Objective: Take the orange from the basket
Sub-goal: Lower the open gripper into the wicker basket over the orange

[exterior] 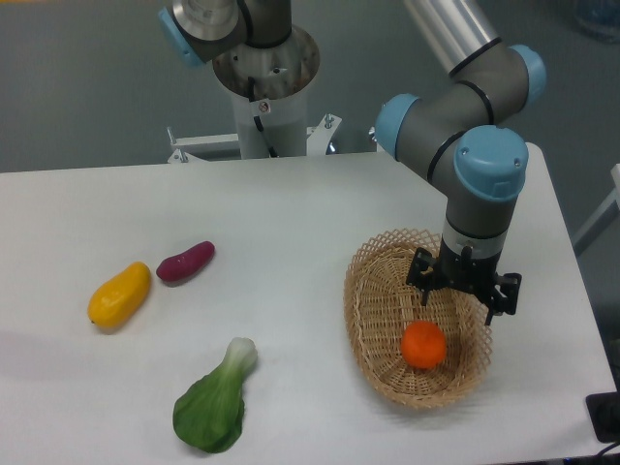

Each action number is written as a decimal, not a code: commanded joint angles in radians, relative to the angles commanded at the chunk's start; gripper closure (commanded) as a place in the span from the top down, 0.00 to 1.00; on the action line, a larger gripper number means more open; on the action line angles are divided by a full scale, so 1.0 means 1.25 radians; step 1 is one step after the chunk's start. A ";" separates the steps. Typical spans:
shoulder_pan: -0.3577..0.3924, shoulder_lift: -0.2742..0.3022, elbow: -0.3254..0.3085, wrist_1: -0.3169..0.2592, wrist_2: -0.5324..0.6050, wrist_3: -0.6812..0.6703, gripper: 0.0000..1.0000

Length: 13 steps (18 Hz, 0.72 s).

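The orange (423,345), small, round and bright, lies in the oval wicker basket (373,320) at the right of the table, toward the basket's near end. My gripper (457,300) points down over the basket's far right part, just behind and right of the orange. Its two dark fingers stand apart, and nothing is between them. It is not touching the orange.
A yellow-orange mango-shaped fruit (120,294) and a purple sweet potato (185,262) lie at the left. A green bok choy (213,402) lies near the front edge. The arm's base (264,77) stands at the back. The table's right edge is close to the basket.
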State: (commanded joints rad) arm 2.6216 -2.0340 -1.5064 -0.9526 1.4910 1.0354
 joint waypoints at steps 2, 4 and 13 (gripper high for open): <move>-0.001 -0.004 0.001 0.001 0.000 0.000 1.00; -0.001 -0.005 -0.002 0.020 0.004 0.009 1.00; -0.005 -0.028 0.000 0.022 -0.001 -0.082 1.00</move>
State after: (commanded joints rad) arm 2.6155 -2.0693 -1.5064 -0.9250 1.4895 0.9332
